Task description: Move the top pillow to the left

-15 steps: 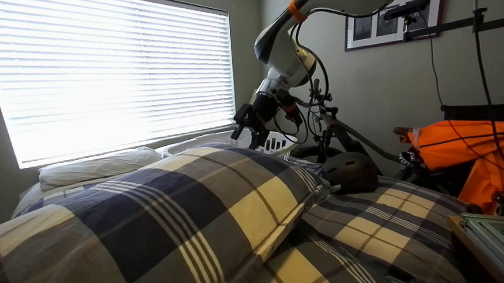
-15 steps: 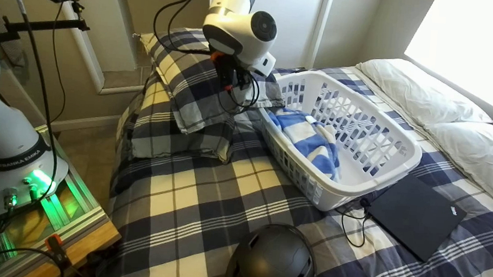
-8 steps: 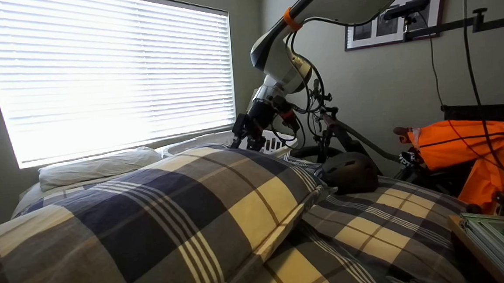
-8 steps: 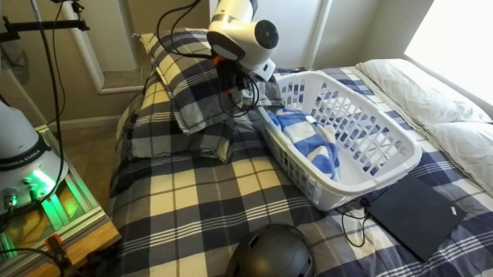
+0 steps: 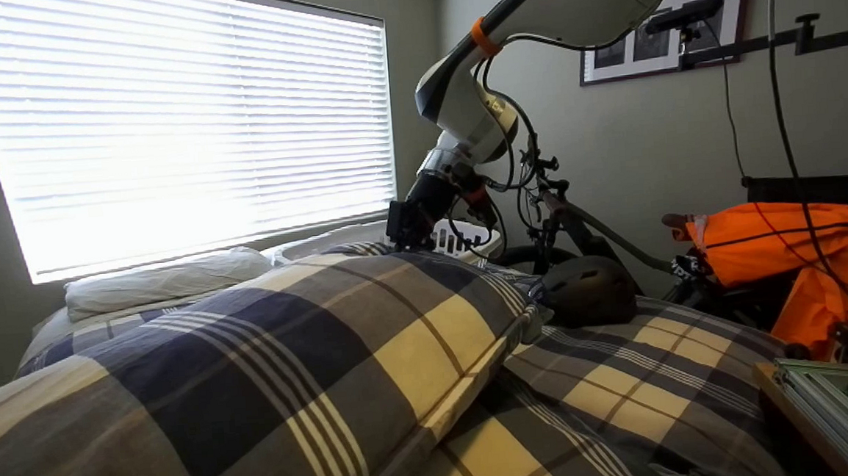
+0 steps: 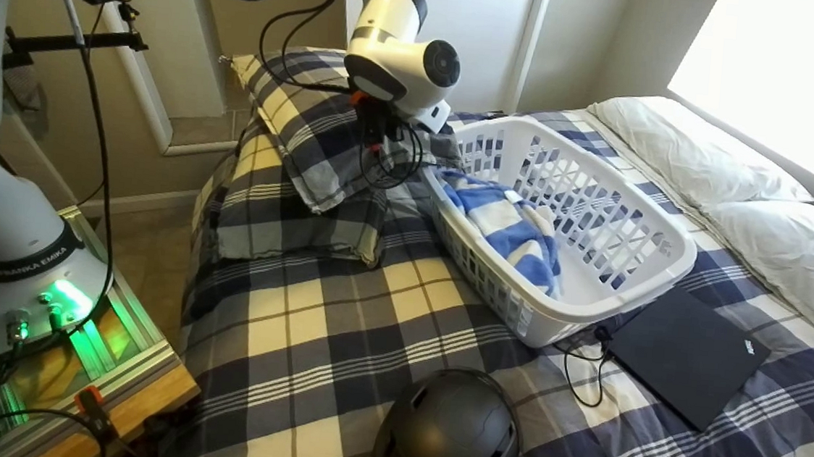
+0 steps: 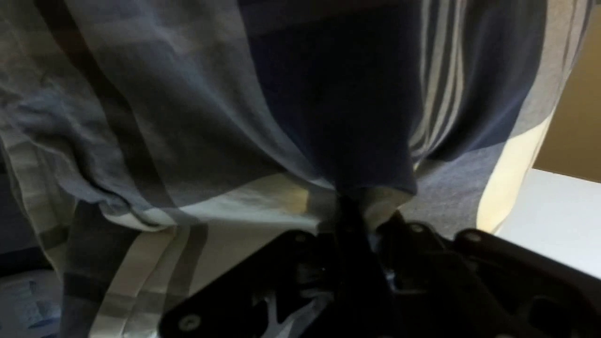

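Note:
The top pillow (image 5: 255,366), plump and plaid in navy, cream and tan, fills the foreground in an exterior view. It also shows below the arm in an exterior view, as the upper plaid pillow (image 6: 307,115), lying on a matching plaid pillow (image 6: 290,230). My gripper (image 5: 411,247) is down at the far side of the top pillow. In the wrist view its dark fingers are drawn together around a bunched fold of the navy cloth (image 7: 347,117), and creases run in toward them. The wrist hardware and cables hide the fingertips in an exterior view.
A white laundry basket (image 6: 553,309) holding a blue and white cloth (image 6: 508,229) stands close beside the pillows. A dark helmet (image 6: 449,428) and a black laptop (image 6: 687,359) lie on the plaid bed. White pillows (image 6: 704,146) line the window side.
My gripper has come down onto the top pillow and its fingers have closed on the cloth. The pillow has shifted slightly, its near corner rising a little.

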`<state>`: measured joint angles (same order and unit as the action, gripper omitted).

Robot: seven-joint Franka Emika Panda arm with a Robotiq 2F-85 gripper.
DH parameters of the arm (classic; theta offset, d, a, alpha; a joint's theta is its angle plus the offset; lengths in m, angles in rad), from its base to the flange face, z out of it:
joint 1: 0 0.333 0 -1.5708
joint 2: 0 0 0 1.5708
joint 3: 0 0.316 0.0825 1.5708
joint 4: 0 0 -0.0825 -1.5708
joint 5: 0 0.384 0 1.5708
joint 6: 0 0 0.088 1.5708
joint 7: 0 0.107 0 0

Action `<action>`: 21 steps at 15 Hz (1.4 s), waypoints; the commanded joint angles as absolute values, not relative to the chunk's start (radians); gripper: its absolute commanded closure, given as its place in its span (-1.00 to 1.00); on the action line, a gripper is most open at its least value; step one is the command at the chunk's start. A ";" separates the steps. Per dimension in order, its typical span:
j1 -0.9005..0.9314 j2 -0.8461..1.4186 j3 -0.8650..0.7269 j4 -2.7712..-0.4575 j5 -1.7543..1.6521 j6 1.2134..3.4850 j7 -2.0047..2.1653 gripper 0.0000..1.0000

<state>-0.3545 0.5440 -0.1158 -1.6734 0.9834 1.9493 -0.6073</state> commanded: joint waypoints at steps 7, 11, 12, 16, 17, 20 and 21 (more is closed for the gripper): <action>-0.312 0.433 -0.055 -1.804 1.112 1.849 -0.502 0.90; -0.253 0.306 -0.080 -1.959 1.185 1.958 -0.338 0.91; -0.236 0.270 -0.087 -1.999 1.195 1.996 -0.295 0.91; -0.172 0.090 -0.094 -2.202 1.230 2.179 -0.139 0.92; -0.163 0.048 -0.092 -2.252 1.241 2.214 -0.102 0.92; -0.134 -0.083 -0.082 -2.408 1.270 2.323 -0.018 0.92; -0.126 -0.131 -0.078 -2.463 1.281 2.362 0.005 0.92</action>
<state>-0.1691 0.0416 -0.0857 -2.2672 1.2228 2.2687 -0.0721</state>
